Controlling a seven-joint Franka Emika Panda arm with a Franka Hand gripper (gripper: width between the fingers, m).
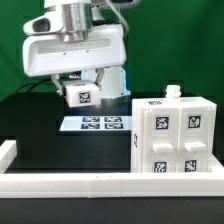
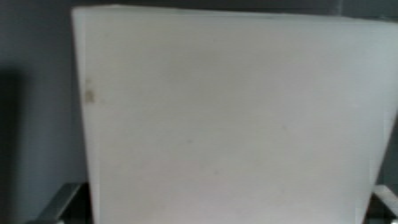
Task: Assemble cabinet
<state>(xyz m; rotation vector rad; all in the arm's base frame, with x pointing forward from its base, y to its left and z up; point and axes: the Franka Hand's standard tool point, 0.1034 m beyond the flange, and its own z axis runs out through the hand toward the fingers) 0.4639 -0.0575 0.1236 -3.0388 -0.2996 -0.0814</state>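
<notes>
- gripper closed across a white block, jaws fairly wide, block held off the table
- one square black-and-white code tag on the block's face, no readable text
- wrist view: block's plain white face fills the frame, dark fingers at its edges
- cabinet shell stands at the exterior view's right, just behind the white rail, code tags on front and top
- marker board flat on the table, under the held block

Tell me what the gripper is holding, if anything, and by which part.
The gripper holds a white cabinet block, one finger on each of two opposite sides.
</notes>
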